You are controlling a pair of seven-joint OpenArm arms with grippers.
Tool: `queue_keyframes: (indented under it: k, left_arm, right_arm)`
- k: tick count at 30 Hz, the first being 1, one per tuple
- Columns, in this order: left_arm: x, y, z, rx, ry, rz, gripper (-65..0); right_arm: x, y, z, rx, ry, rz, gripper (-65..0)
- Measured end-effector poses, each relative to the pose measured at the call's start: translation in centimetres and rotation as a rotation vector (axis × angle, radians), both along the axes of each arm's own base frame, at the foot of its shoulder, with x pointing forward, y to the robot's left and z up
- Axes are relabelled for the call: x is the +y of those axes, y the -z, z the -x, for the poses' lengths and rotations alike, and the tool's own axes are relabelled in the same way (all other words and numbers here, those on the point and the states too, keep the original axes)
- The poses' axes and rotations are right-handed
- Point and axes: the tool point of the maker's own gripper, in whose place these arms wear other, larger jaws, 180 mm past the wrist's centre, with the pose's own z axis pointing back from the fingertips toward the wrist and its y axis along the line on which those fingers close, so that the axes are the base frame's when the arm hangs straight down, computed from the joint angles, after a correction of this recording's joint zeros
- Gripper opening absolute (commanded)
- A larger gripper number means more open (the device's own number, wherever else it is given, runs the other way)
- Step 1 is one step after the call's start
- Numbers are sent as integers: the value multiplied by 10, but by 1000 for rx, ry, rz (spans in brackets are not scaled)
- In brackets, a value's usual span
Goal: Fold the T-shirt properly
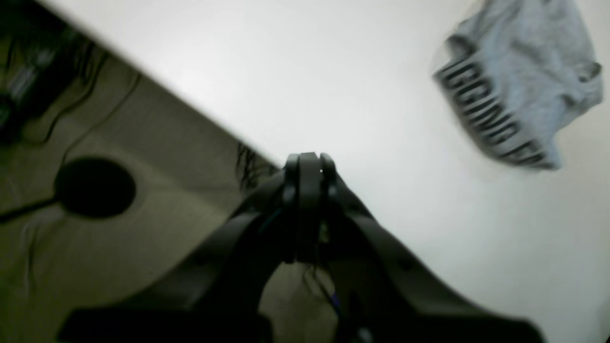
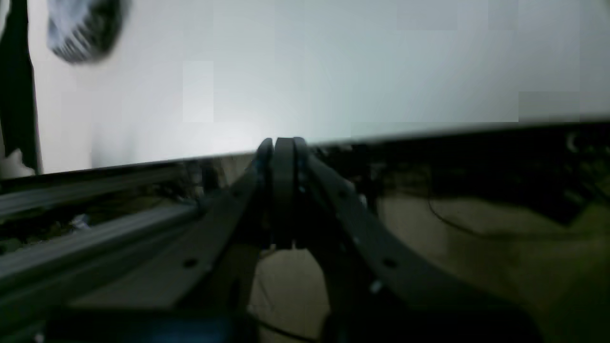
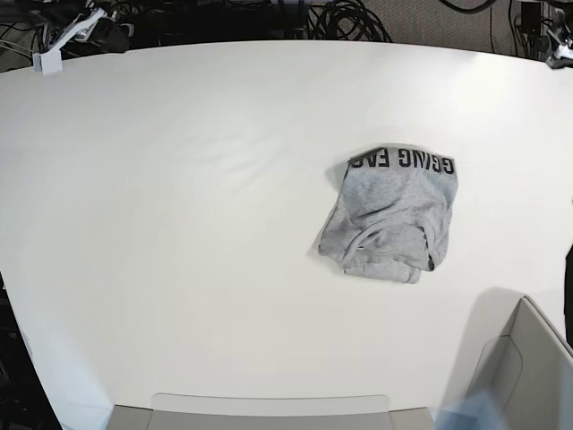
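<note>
The heather-grey T-shirt (image 3: 389, 210) lies bunched in a rough folded heap on the white table (image 3: 179, 197), right of centre, with black lettering along its far edge. It also shows in the left wrist view (image 1: 519, 81) at upper right and, blurred, in the right wrist view (image 2: 83, 28) at top left. My left gripper (image 1: 310, 164) is shut and empty over the table's edge, far from the shirt. My right gripper (image 2: 281, 143) is shut and empty at another table edge, also far from it. Neither gripper is clearly seen in the base view.
Black cables (image 3: 340, 18) run along the table's far edge, with part of my right arm at far left. A grey panel (image 3: 528, 367) stands at the front right corner. A black round object (image 1: 95, 186) lies on the floor. A metal rail (image 2: 95, 228) runs below the table edge.
</note>
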Motion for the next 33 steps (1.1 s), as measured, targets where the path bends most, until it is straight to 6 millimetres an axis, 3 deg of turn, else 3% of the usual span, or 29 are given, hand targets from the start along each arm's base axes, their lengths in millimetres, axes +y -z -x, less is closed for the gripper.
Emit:
queue_keyframes:
  k: [2,7,11,14,18,21,23,28,33]
  left_arm:
    - [0,9,25,78,-28,-6,-650]
    - [-3,44,66,262,-15,-124,-650]
    - [-25,89,93,406,94,-134,-650]
    - [-36,125,123,508,110,-90,-650]
    - [-47,163,162,612,113,-51,-650]
    - [-43,183,176,637,116,-76,-650]
    - [-44,192,187,677,125,-80,-650]
    - [-64,233,183,733,188,-55,-650]
    - [-73,281,174,749,281,-102,-650]
  right_arm:
    - [-2,13,17,50,-15,67,-650]
    - [19,50,66,191,-323,234,-650]
    - [65,73,96,234,-523,187,-650]
    - [75,105,123,326,-594,156,-650]
    - [58,160,157,441,-646,161,-650]
    - [49,189,189,535,-664,148,-650]
    - [45,205,196,576,-643,161,-650]
    - [30,251,181,595,-566,199,-650]
    - [-14,292,197,624,-542,326,-650]
